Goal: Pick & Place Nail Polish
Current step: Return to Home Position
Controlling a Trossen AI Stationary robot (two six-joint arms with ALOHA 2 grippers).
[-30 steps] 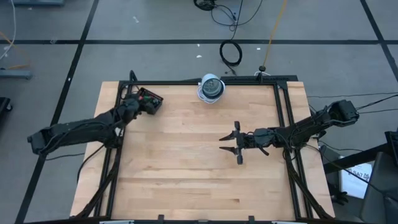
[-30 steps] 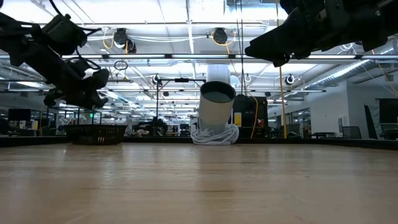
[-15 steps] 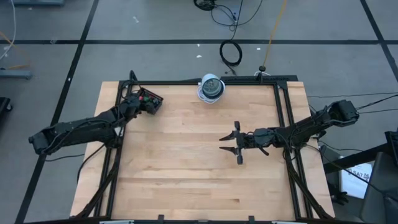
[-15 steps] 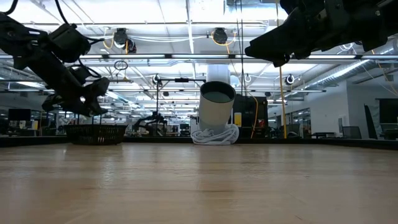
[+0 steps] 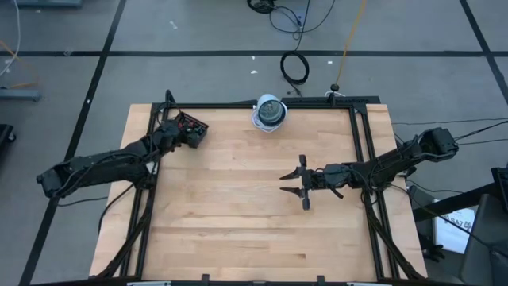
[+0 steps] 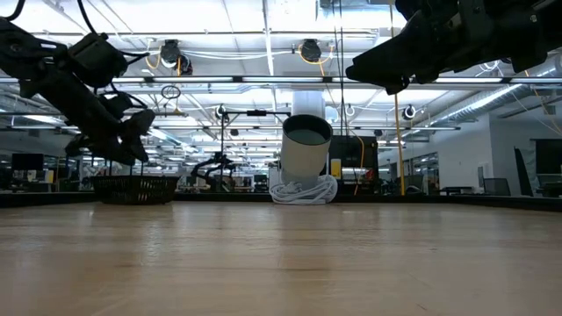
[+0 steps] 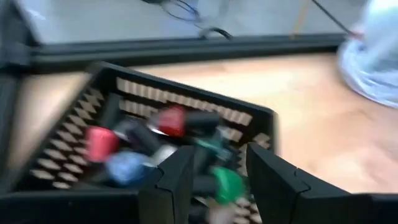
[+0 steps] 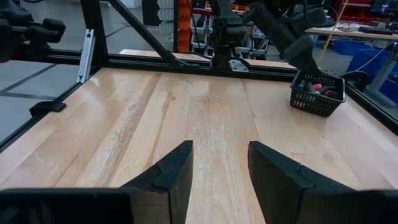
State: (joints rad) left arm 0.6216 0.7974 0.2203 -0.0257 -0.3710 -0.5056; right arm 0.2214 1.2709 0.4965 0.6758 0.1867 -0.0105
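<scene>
Hovering over the basket [image 7: 186,94] of nail polish [image 7: 171,121], the left gripper [image 7: 219,157] gapes empty, as does the right gripper [image 5: 292,184].

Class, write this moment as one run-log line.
left gripper: open, above black basket | nail polish bottles: inside black basket | right gripper: open, above table middle

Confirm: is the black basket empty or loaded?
Loaded: left wrist view shows red, pink, blue and green nail polish bottles inside the black basket.

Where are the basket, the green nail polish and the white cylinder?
basket [image 6: 136,189]: low view, its mesh side wall.
green nail polish [image 7: 227,183]: left wrist view, its green body.
white cylinder [image 6: 306,162]: low view, its side.
</scene>
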